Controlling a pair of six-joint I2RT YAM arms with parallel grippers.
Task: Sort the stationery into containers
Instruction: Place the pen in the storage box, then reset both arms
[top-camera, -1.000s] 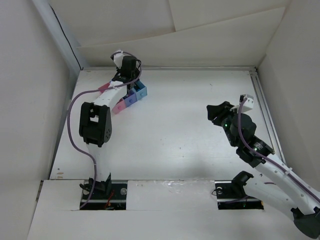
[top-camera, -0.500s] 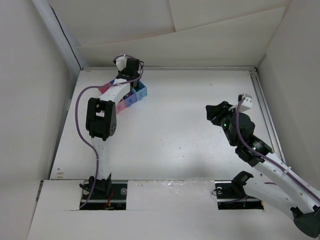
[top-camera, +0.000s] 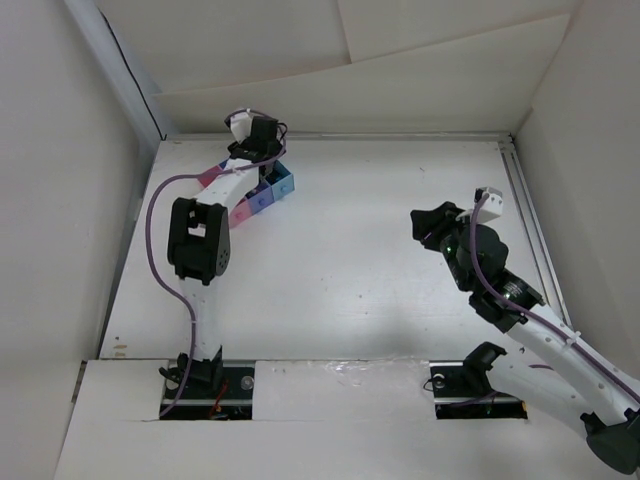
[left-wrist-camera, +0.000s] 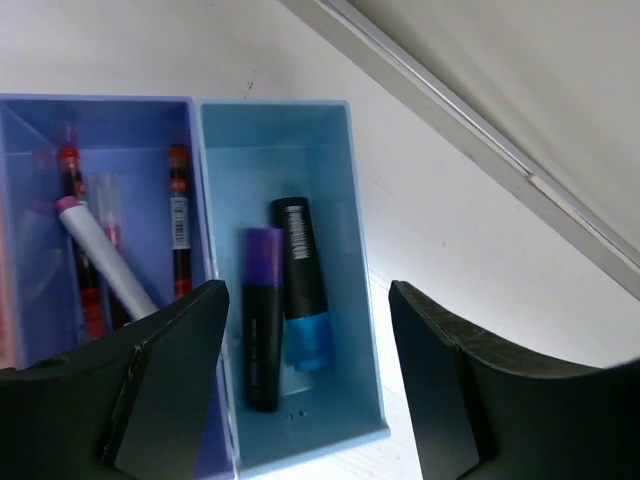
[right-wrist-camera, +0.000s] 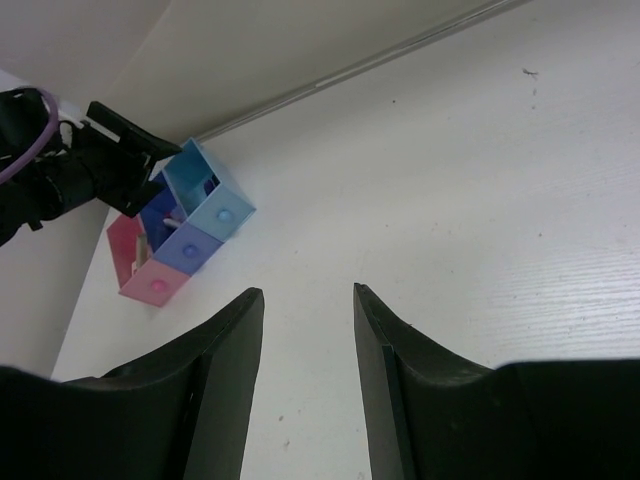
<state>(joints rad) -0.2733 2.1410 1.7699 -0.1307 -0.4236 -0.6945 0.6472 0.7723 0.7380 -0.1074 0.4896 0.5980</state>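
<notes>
Three joined bins (top-camera: 262, 198) sit at the far left of the counter (top-camera: 380, 230), directly under the left arm (top-camera: 200, 245). The right arm (top-camera: 500, 290) is well apart, and the right fingers (right-wrist-camera: 220, 400) are half parted and empty. The left fingers (left-wrist-camera: 160, 390) stand wide, holding nothing, straddling the light blue bin (left-wrist-camera: 345, 330). Two markers (left-wrist-camera: 263, 330) lie in it side by side along its length, and pens (left-wrist-camera: 178, 230) lie in the middle bin (left-wrist-camera: 120, 130). Since a second ago the left elbow and wrist have shifted slightly, while the right arm has barely moved.
</notes>
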